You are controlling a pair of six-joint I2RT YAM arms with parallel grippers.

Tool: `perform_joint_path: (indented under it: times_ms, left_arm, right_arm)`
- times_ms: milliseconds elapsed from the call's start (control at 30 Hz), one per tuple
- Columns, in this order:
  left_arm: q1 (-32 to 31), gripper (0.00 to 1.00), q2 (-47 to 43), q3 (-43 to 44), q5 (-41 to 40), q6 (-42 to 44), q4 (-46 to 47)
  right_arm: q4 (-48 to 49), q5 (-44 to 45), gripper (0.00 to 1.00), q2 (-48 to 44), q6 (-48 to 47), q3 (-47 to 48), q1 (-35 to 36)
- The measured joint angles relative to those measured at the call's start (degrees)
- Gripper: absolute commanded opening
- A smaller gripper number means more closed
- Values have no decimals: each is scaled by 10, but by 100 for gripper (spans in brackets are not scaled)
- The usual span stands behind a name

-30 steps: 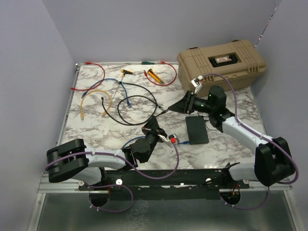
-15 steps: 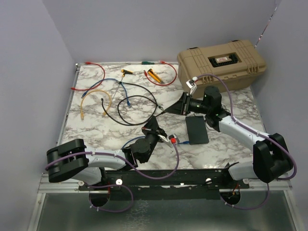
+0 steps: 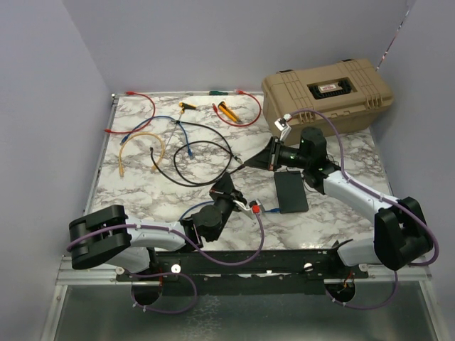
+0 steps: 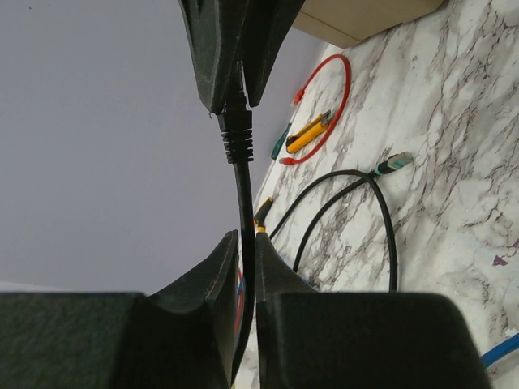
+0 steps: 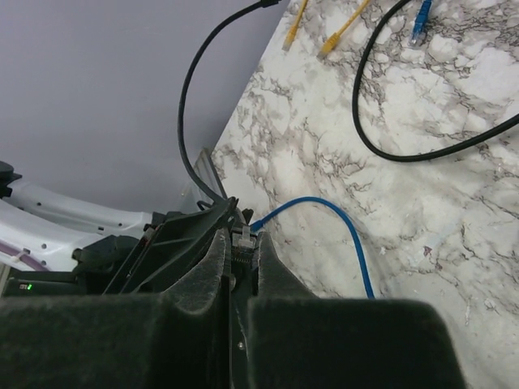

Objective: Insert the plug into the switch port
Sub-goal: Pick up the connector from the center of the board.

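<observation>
The black cable's plug [image 4: 237, 134] hangs in the air left of the switch [image 3: 291, 192], a flat dark-grey box lying on the marble. My right gripper [image 5: 241, 237] is shut on the plug, whose clear tip [image 5: 246, 238] pokes out between its fingers [image 4: 219, 49]. In the top view the right gripper [image 3: 247, 163] points left, a little above and left of the switch. My left gripper [image 4: 247, 235] sits just below with its jaws slightly parted, and the black cable [image 4: 243, 203] runs between them. From above, the left gripper [image 3: 229, 182] lies close under the right one.
A big tan case [image 3: 327, 89] stands at the back right. Red [image 3: 142, 106], tan [image 3: 138, 142], blue [image 3: 181, 131] and black [image 3: 199, 160] cables and orange-handled tools [image 3: 227, 111] lie across the back left. A blue cable [image 5: 340, 223] reaches the switch's near-left corner.
The right gripper shifted a little left and closed on the plug. The left jaws, tight on the cable before, have eased slightly apart.
</observation>
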Motion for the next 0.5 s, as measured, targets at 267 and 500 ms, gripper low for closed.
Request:
perform_joint_path:
  times_ms: [267,500]
  left_arm:
    - [0,63,-6,5,-1,-29,-34]
    - [9,78,-59,33,13,-101,-122]
  right_arm:
    - [-26,17,1,-4,-71,3,0]
    - [-38,38,1,-24,-182,3,0]
